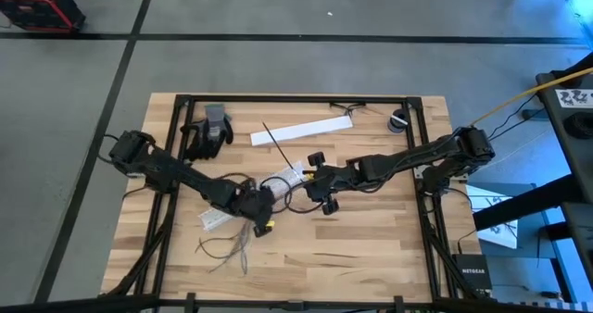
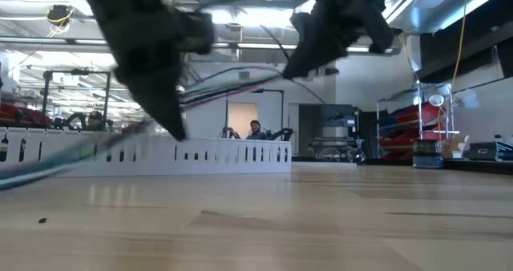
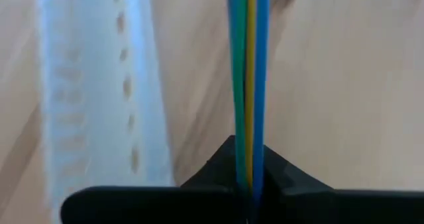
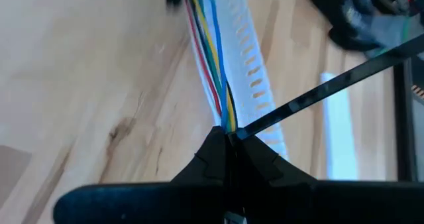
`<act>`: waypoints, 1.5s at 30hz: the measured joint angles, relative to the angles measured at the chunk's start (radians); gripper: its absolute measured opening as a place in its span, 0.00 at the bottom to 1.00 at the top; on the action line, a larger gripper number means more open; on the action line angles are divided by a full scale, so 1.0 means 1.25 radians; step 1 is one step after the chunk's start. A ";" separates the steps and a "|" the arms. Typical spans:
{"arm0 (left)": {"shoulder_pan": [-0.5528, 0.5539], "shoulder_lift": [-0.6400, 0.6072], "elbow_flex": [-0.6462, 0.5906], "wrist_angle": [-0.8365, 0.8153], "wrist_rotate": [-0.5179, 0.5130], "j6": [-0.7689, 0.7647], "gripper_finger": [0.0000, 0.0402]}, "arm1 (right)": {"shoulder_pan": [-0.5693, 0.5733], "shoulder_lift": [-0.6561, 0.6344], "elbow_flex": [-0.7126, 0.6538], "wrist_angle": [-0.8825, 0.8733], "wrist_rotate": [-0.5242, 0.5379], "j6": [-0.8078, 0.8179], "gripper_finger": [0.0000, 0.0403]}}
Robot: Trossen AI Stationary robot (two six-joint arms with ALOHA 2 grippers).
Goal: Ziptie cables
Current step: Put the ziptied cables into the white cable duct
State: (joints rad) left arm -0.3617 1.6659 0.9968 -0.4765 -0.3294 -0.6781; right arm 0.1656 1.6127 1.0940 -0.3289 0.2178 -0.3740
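Note:
The cables (image 2: 232,82) are a bunch of thin wires, showing green, yellow, blue and red up close. They span in the air between my two grippers. Their loose ends (image 1: 232,248) lie on the table toward the near edge. My left gripper (image 1: 262,209) is shut on them at mid-table. My right gripper (image 1: 310,181) is shut on them just to the right. A black zip tie (image 4: 331,81) runs out slanting from the right fingertips. Below the wires, a white slotted channel (image 4: 255,78) lies on the table. My left gripper pinches the bundle (image 3: 248,151) between its two shut fingers, coming from above on a slant. The wires run straight on ahead of the fingers, clear of the table. My right gripper pinches the bundle (image 4: 225,114) at its fingertips, slanting down from the table's right side. The wires run on ahead, lifted above the white channel. The zip tie's end (image 4: 255,126) meets the bundle right at the fingertips; whether it goes round the wires I cannot tell.
A second white channel (image 1: 301,131) lies toward the far edge. Dark gloves (image 1: 208,132) sit at the far left and a small roll (image 1: 398,120) at the far right. A yellow cord (image 1: 519,98) hangs beyond the right edge. Bare wood lies near right.

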 joint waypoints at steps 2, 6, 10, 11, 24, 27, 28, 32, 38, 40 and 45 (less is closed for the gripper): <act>-0.018 -0.019 0.015 -0.080 0.000 -0.040 0.03 | -0.008 0.000 -0.024 0.022 -0.005 0.000 0.03; -0.046 -0.037 0.060 -0.213 0.007 -0.124 0.01 | -0.028 0.000 -0.065 0.076 -0.022 -0.007 0.03; -0.062 -0.037 0.097 -0.305 0.011 -0.160 0.00 | -0.061 0.001 -0.099 0.187 -0.060 -0.046 0.03; -0.062 -0.037 0.105 -0.328 0.015 -0.164 0.00 | -0.070 0.004 -0.100 0.208 -0.074 -0.059 0.03; -0.072 -0.036 0.231 -0.644 0.082 -0.251 0.00 | -0.163 0.089 -0.098 0.294 -0.153 -0.150 0.03; -0.074 -0.036 0.218 -0.644 0.109 -0.252 0.00 | -0.175 0.108 -0.099 0.295 -0.154 -0.176 0.03; -0.075 -0.036 0.213 -0.645 0.113 -0.254 0.00 | -0.179 0.111 -0.098 0.295 -0.152 -0.187 0.03; -0.084 -0.036 0.203 -0.646 0.120 -0.275 0.00 | -0.186 0.111 -0.099 0.290 -0.139 -0.226 0.03; -0.095 -0.036 0.203 -0.645 0.120 -0.283 0.00 | -0.206 0.111 -0.100 0.282 -0.140 -0.270 0.03; -0.095 -0.036 0.203 -0.647 0.120 -0.276 0.00 | -0.211 0.111 -0.100 0.282 -0.146 -0.273 0.03; -0.096 -0.036 0.203 -0.654 0.105 -0.242 0.00 | -0.235 0.125 -0.100 0.289 -0.208 -0.262 0.03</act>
State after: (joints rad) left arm -0.4818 1.6211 1.2503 -1.2946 -0.1982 -0.9812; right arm -0.1278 1.7688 0.9683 0.0329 -0.0420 -0.7020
